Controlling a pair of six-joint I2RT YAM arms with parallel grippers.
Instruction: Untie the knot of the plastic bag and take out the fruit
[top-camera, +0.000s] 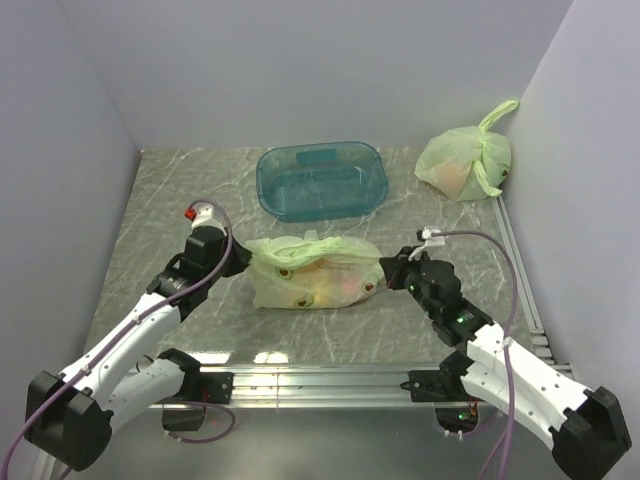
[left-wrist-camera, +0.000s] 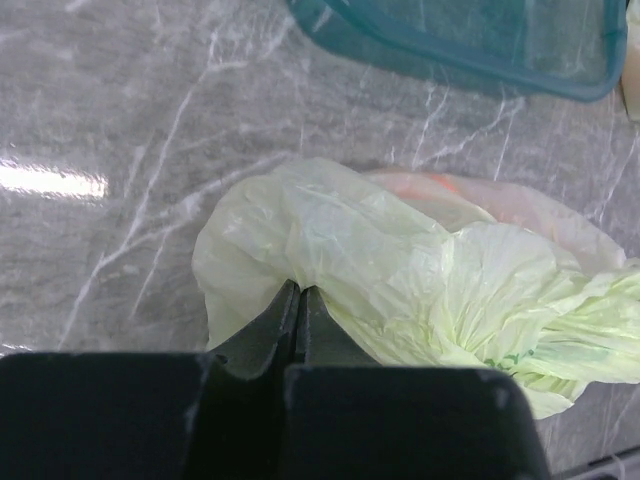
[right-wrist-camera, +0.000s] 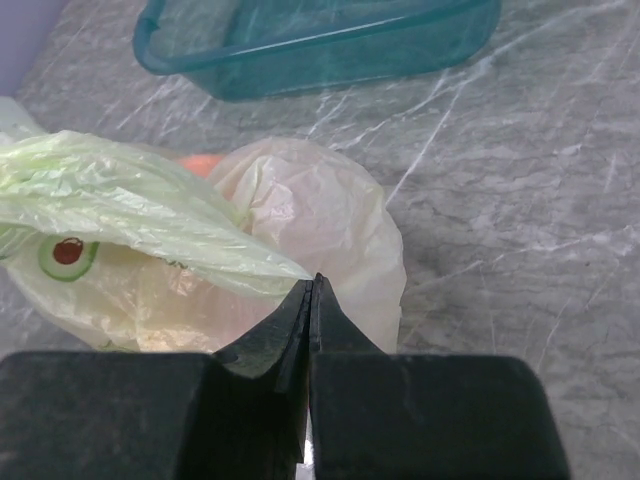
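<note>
The pale green plastic bag (top-camera: 310, 272) lies on its side in the middle of the table, with small dark round marks on its film. Its twisted green handles (top-camera: 318, 246) run along the top as a crumpled band; I cannot make out the knot itself. Pinkish and orange fruit (top-camera: 335, 285) shows dimly through the film, also in the right wrist view (right-wrist-camera: 200, 163). My left gripper (left-wrist-camera: 300, 290) is shut on the film at the bag's left end (top-camera: 245, 262). My right gripper (right-wrist-camera: 313, 282) is shut on the tip of the green handle strip (right-wrist-camera: 150, 215) at the bag's right end (top-camera: 385, 272).
A teal plastic tub (top-camera: 322, 180) stands just behind the bag. A second tied pale green bag (top-camera: 465, 160) showing pinkish-orange sits at the back right by the wall. A metal rail (top-camera: 320, 380) runs along the near edge.
</note>
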